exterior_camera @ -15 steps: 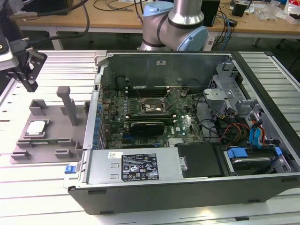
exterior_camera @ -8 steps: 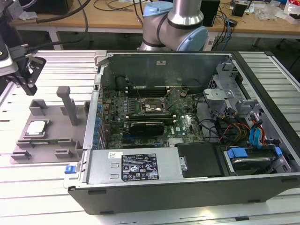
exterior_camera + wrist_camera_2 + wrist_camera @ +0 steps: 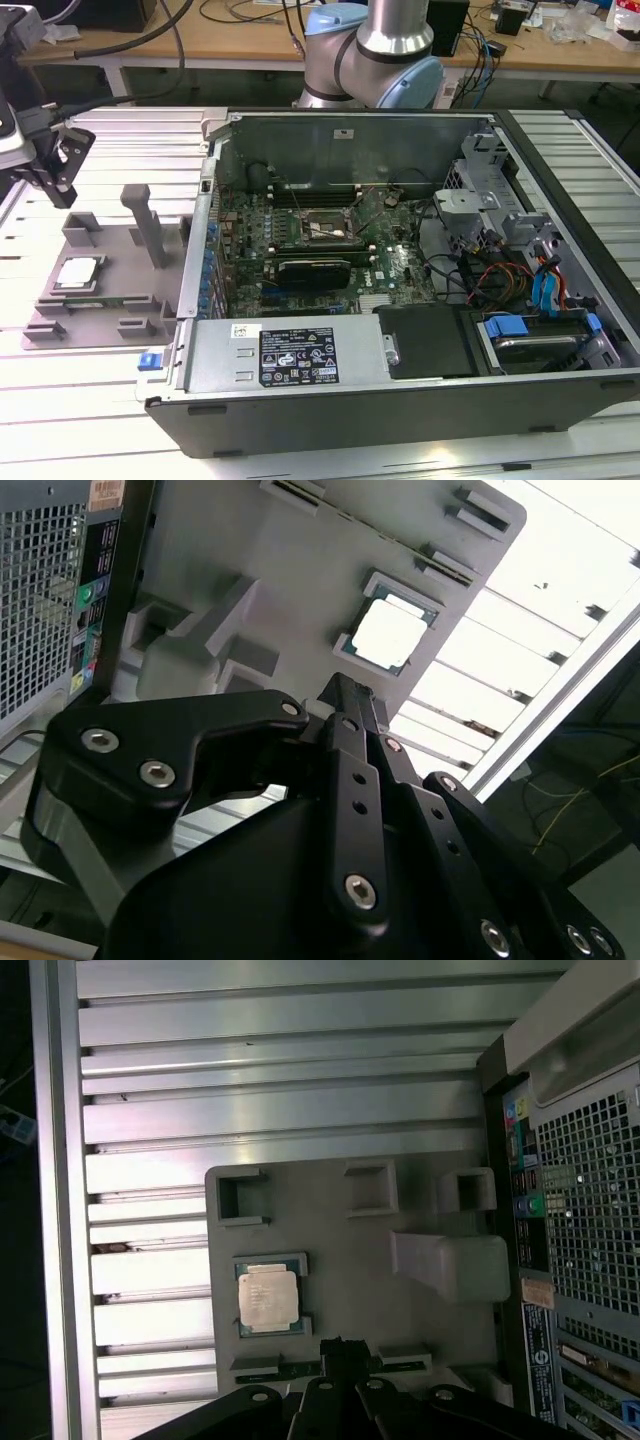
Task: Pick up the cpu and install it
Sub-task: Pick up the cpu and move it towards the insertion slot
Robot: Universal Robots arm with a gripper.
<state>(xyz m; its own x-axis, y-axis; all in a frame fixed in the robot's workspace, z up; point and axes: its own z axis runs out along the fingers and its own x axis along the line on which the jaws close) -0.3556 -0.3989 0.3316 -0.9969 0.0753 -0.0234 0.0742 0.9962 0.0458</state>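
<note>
The cpu (image 3: 78,272) is a small square chip with a pale silvery top, lying flat in a recess of the grey fixture tray (image 3: 120,285) at the exterior view's left. My gripper (image 3: 62,196) hangs above the tray's far corner, apart from the chip, its black fingers drawn together with nothing between them. Both wrist views look down on the cpu (image 3: 390,635) (image 3: 267,1297) just beyond the gripper (image 3: 345,688) (image 3: 340,1344). The dark motherboard socket (image 3: 322,228) with its metal frame lies inside the open computer case (image 3: 400,390).
An upright grey block (image 3: 148,225) and several low blocks stand on the tray between the chip and the case wall. The slatted aluminium table (image 3: 90,400) surrounds both. Cables, a drive cage (image 3: 480,180) and blue-tabbed bays crowd the case's right side. The arm's base (image 3: 375,55) rises behind the case.
</note>
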